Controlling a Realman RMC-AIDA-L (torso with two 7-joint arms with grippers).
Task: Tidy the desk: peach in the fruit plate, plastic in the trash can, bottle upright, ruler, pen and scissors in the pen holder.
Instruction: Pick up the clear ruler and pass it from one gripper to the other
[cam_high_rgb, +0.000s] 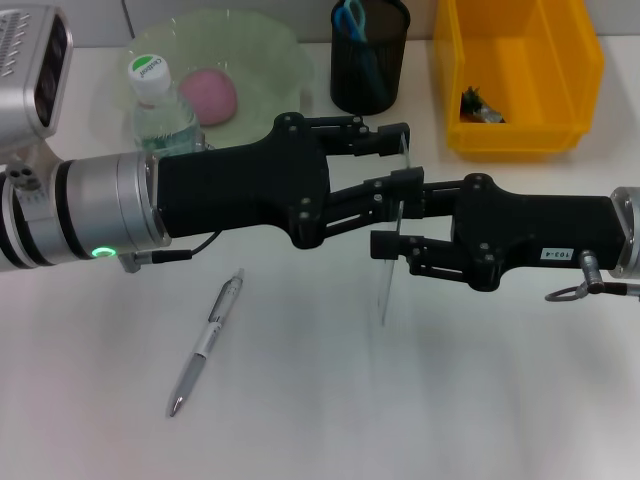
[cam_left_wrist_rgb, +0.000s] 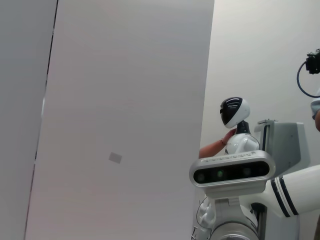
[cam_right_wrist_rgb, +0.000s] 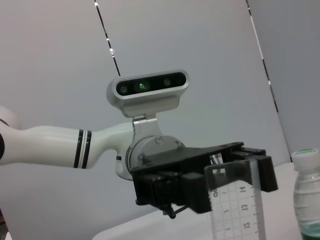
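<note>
We see both pincers meet mid-counter (cam_high_rgb: 300, 420): left pincer (cam_high_rgb: 392, 165) and right pincer (cam_high_rgb: 388, 222) each clamp the clear ruler (cam_high_rgb: 390, 235), printed 14, 15. The right arm's tag reads 103-4.

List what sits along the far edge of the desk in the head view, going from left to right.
Water bottle → peach in the green fruit plate → black mesh pen holder with the scissors in it → yellow bin.
</note>
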